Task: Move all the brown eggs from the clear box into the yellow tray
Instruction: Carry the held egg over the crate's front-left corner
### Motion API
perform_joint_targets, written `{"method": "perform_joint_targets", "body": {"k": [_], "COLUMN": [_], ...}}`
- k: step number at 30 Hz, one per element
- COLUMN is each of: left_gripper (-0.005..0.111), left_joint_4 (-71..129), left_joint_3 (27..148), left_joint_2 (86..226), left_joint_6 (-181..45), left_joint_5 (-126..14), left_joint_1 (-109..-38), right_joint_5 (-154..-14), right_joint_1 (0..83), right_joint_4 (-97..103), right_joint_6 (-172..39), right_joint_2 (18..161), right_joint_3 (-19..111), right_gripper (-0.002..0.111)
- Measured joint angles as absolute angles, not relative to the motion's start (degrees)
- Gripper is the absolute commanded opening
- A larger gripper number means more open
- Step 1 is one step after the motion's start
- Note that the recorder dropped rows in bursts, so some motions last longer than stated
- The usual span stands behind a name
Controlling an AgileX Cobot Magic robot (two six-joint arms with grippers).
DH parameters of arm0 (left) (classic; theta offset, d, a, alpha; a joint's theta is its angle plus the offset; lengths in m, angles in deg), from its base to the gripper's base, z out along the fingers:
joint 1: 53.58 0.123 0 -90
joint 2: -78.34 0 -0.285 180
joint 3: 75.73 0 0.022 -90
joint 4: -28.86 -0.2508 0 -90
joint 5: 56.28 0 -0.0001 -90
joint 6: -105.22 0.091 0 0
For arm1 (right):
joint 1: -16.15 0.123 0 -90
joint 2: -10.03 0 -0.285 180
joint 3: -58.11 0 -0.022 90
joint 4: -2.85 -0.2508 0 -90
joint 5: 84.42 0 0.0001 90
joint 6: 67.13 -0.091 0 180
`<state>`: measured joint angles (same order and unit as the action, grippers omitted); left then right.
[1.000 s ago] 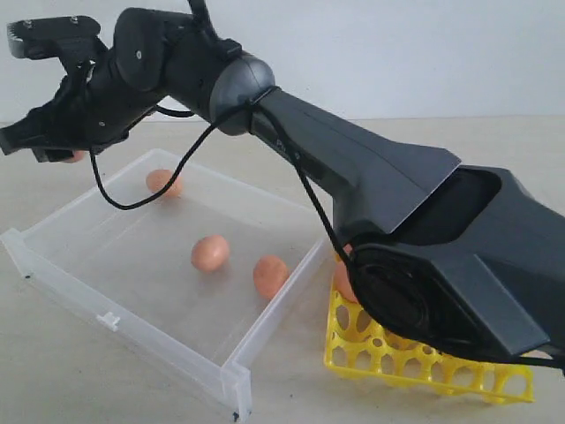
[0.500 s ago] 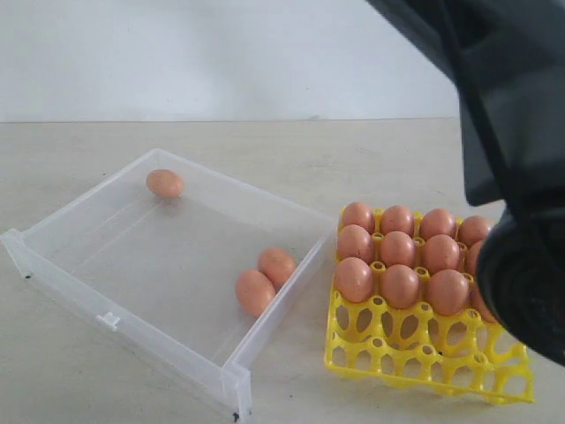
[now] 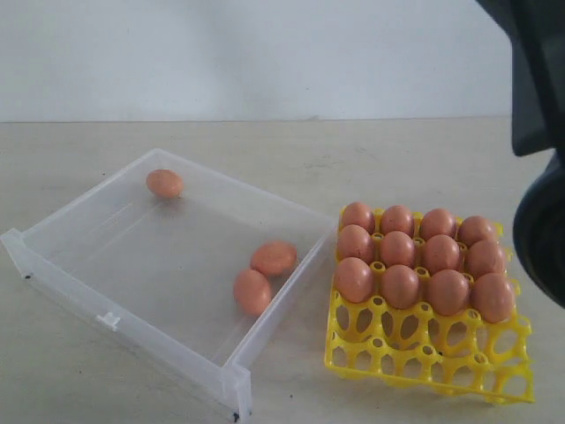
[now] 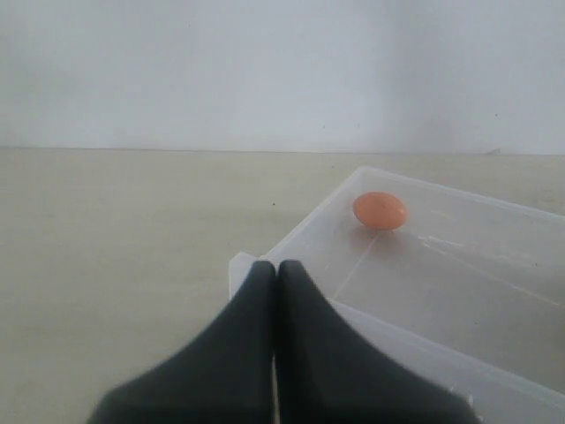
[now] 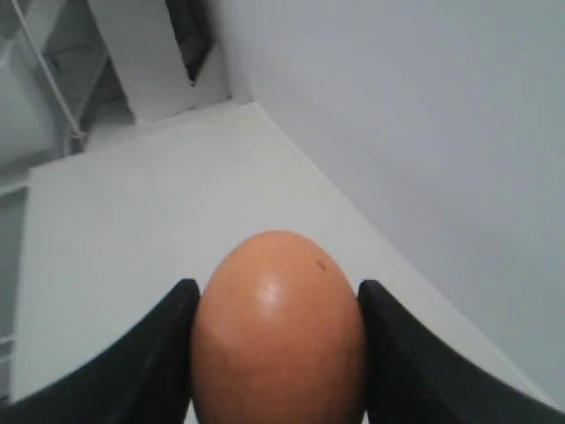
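The clear box (image 3: 132, 283) lies on the left of the table with three brown eggs in it: one in the far corner (image 3: 164, 183) and two touching by the right wall (image 3: 274, 258) (image 3: 252, 291). The yellow tray (image 3: 424, 371) stands to its right; several eggs (image 3: 401, 284) fill its far rows. My right gripper (image 5: 278, 287) is shut on a brown egg (image 5: 278, 344), lifted and facing a white wall. My left gripper (image 4: 275, 265) is shut and empty, just outside a corner of the clear box (image 4: 459, 291), with the far-corner egg (image 4: 380, 210) beyond it.
The dark body of the right arm (image 3: 540, 132) fills the right edge of the exterior view, above the tray's right side. The tray's nearest rows of cells (image 3: 388, 353) hold nothing. Bare beige table (image 3: 291, 150) surrounds box and tray.
The right arm has swung from over the box's far left corner to the right edge of view, uncovering the tray. One egg in the box rolled towards its right wall.
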<state>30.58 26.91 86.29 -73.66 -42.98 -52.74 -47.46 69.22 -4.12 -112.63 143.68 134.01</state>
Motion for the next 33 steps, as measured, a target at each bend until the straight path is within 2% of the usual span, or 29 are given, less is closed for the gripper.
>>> {"method": "perform_joint_targets", "body": {"k": [4, 8, 17, 21, 27, 33], "left_gripper": [-0.004, -0.004, -0.004, -0.004, -0.004, -0.004], "left_joint_4": [30.58, 30.58, 30.58, 30.58, 30.58, 30.58], "left_joint_3": [26.91, 26.91, 26.91, 26.91, 26.91, 26.91], "left_joint_2": [86.29, 86.29, 86.29, 86.29, 86.29, 86.29], "left_joint_6": [-73.66, -73.66, -73.66, -73.66, -73.66, -73.66], "left_joint_5": [-42.98, -42.98, -42.98, -42.98, -42.98, -42.98], "left_joint_1": [-52.74, -52.74, -52.74, -52.74, -52.74, -52.74], "right_joint_5": [-41.83, -44.51, -74.36, -78.34, -87.88, -95.77], "right_joint_1": [69.22, 70.58, 83.11, 84.86, 84.75, 84.75], "right_joint_4": [9.64, 22.30, 74.77, 83.42, 91.75, 91.17], "right_joint_6": [-124.84, -128.43, -123.00, -126.28, -119.02, -106.89], "right_joint_2": [144.67, 145.89, 147.02, 147.45, 145.62, 138.09], "right_joint_3": [134.01, 134.01, 133.63, 131.43, 119.23, 94.89], "right_gripper": [-0.001, -0.001, -0.001, -0.001, -0.001, -0.001]}}
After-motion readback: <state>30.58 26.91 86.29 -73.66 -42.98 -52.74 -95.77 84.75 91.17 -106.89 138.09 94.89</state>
